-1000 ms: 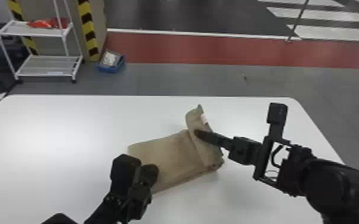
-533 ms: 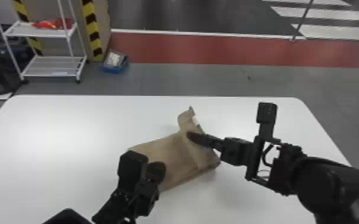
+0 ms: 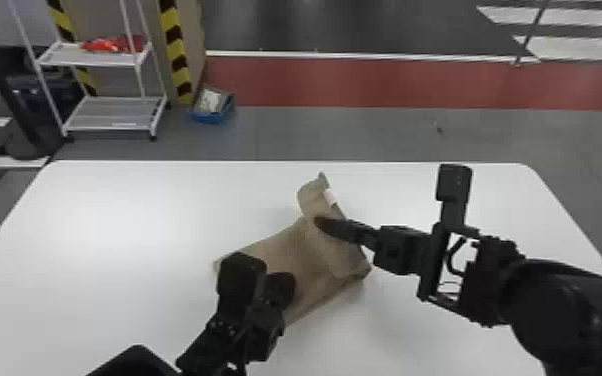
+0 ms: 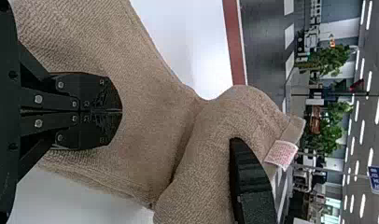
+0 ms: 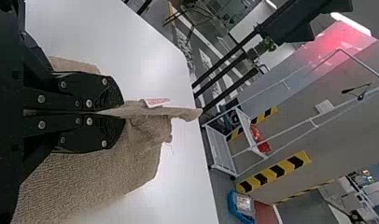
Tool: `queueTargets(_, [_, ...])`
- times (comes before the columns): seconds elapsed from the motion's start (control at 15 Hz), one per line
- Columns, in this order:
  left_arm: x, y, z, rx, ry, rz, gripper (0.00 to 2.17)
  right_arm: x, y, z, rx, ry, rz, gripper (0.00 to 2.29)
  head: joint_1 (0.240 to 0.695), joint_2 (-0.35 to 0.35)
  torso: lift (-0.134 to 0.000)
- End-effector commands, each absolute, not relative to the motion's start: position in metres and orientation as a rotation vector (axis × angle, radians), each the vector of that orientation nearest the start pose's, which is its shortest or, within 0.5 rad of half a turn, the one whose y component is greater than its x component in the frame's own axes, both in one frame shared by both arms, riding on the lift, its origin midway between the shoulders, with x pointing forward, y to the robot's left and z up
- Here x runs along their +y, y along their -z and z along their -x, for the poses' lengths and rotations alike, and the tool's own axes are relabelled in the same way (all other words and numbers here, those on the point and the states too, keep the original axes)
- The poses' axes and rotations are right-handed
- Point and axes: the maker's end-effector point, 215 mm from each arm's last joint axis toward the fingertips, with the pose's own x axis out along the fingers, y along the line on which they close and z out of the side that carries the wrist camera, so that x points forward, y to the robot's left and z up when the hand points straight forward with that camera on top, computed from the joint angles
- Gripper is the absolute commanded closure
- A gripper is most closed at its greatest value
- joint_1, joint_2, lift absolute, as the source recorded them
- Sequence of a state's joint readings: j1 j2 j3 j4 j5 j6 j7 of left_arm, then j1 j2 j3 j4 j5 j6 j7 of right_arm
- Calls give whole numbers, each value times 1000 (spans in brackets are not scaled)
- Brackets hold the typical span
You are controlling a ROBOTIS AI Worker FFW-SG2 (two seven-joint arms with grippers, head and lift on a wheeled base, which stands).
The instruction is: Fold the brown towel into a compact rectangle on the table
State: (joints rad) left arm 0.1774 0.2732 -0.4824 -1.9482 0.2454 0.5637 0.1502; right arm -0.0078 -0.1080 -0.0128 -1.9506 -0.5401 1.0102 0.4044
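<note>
Brown towel (image 3: 290, 247) in the head view, on the surface (image 3: 115, 225) short of its far edge, beneath the left gripper (image 3: 281, 287), raised flap (image 3: 315, 200) at the right gripper (image 3: 321, 224). In the left wrist view, pressed together over the cloth; in the right, pinching the flap.

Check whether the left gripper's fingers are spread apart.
No, the left gripper has its fingers together, over the brown towel.
</note>
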Motion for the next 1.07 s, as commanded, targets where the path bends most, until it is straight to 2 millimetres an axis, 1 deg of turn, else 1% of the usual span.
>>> queueTargets(0.0, [47,450,-444,475,405,-78,2121,-102,345,-512,507,-639,-438,1322,695,-41,-125])
queueTargets(0.07, [48,447,-445,470,402,-73,2118,-118,346,-516,501,-607,-438,1325,695,-41,-125])
queueTargets(0.2, [62,444,-447,465,378,-70,2108,-151,332,-526,455,-566,-449,1322,695,-70,-125])
queueTargets(0.33, [77,442,-448,461,363,-75,2057,-190,326,-532,438,-520,-430,1322,695,-92,-125])
queueTargets(0.4, [80,442,-449,461,359,-78,2057,-206,325,-534,435,-502,-428,1325,695,-100,-125])
queueTargets(0.47, [90,445,-449,468,351,-76,2054,-222,325,-536,432,-483,-429,1325,695,-120,-125])
queueTargets(0.53, [89,446,-448,470,356,-72,2054,-231,325,-536,432,-474,-436,1325,695,-132,-125])
queueTargets(0.67, [89,451,-445,481,363,-73,2054,-235,325,-536,434,-472,-434,1322,695,-149,-125])
queueTargets(0.73, [83,456,-442,495,387,-58,2057,-232,325,-536,436,-476,-431,1322,695,-156,-125])
queueTargets(0.87, [74,459,-440,504,417,-35,2057,-223,326,-537,437,-488,-429,1322,695,-168,-125])
queueTargets(1.0, [66,458,-441,501,437,-22,2057,-212,328,-537,446,-498,-425,1325,695,-170,-125])
